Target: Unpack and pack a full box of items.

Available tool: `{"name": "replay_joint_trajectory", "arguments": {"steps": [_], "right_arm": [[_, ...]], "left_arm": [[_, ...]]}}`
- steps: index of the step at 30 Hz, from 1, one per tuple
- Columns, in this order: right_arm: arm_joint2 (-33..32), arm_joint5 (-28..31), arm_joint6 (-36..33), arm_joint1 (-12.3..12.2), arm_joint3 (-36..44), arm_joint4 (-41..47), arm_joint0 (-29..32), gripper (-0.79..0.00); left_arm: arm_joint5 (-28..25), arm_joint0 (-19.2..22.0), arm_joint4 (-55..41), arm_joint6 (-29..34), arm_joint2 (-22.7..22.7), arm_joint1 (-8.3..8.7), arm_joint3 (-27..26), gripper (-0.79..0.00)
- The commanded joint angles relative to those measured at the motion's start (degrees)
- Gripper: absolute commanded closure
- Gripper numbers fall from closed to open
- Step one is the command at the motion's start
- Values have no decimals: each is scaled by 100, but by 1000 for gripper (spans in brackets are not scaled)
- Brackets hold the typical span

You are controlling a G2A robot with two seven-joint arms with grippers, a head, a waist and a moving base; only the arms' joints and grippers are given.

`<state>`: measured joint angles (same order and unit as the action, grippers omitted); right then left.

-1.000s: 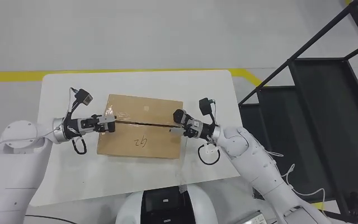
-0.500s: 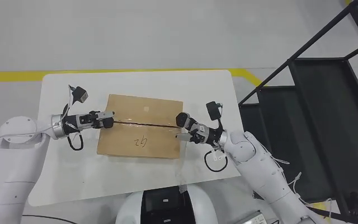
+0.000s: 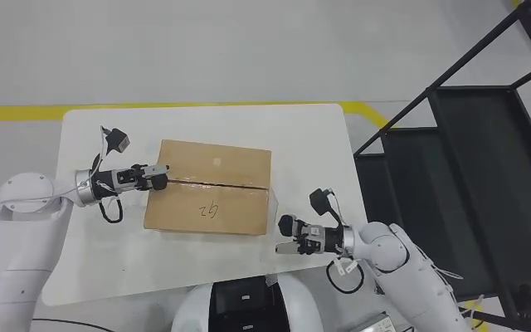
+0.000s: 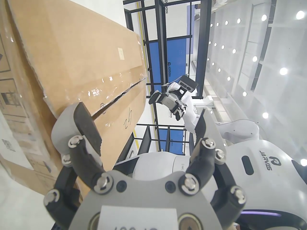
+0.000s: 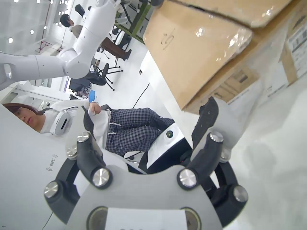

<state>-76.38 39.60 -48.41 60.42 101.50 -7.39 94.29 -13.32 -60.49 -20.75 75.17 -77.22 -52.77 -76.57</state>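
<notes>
The box (image 3: pixel 209 188) sits mid-frame on the table (image 3: pixel 307 141), flaps shut; probably heavy, stiff, slick where taped, best taken by flap edges at the seam; left pincer (image 3: pixel 164 177) spread at its left edge, right pincer (image 3: pixel 284 236) spread off the lower-right corner.

The box (image 3: pixel 211 187), left of centre in the top view, has its 2 flaps (image 3: pixel 217 162) closed, so its contents are hidden. Both wrist views cut it off at the frame edge. Its side labels (image 5: pixel 297 44) are blurred.
</notes>
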Motion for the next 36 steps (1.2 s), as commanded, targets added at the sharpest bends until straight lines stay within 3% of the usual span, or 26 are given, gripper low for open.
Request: {"name": "replay_joint_trajectory", "arguments": {"steps": [1,5,12,17,21,26,32,36], "right_arm": [[47,-66,1,-10,21,31,110,-785],[134,-239,473,15,-302,-307,-10,-785],[303,-643,2126,97,-633,-2630,-131,-785],[560,-997,2547,131,-729,-3708,-207,-785],[843,-1231,2738,179,-843,-4210,-374,-785],[1107,-1976,3053,253,-973,-4802,-544,-785],[1312,-2672,3592,357,-1144,-4966,-718,-785],[1322,-2827,3764,398,-1147,-4813,-781,-785]], "left_arm": [[0,0,0,0,0,0,0,-785],[0,0,0,0,0,0,0,-785],[0,0,0,0,0,0,0,-785],[0,0,0,0,0,0,0,-785],[0,0,0,0,0,0,0,-785],[0,0,0,0,0,0,0,-785],[0,0,0,0,0,0,0,-785],[0,0,0,0,0,0,0,-785]]}}
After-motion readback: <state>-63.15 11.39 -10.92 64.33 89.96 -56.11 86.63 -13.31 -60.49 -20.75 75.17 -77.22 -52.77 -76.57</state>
